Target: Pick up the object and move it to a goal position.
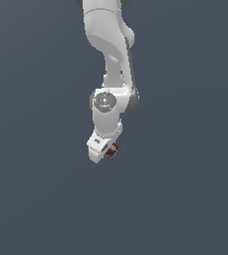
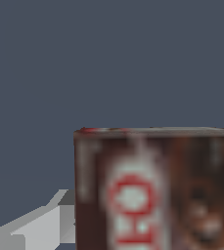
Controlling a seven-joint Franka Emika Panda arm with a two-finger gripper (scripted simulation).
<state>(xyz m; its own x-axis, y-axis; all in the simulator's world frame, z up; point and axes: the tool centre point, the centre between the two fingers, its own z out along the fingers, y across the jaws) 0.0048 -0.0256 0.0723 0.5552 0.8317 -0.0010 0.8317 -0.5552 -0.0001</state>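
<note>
The object, a small dark-brown box (image 1: 113,150) with a red and white label, sits at the tip of my gripper (image 1: 110,152) in the exterior view, just to the exterior view's right of the white hand. In the wrist view the box (image 2: 155,190) fills much of the picture, close to the camera, with red lettering on a white patch. A grey finger (image 2: 35,227) shows beside it and appears to press against its side. The other finger is hidden by the box. The gripper is shut on the box.
The white arm (image 1: 108,45) comes down from the top of the exterior view. All around is a plain dark blue-grey surface (image 1: 36,149) with nothing else on it.
</note>
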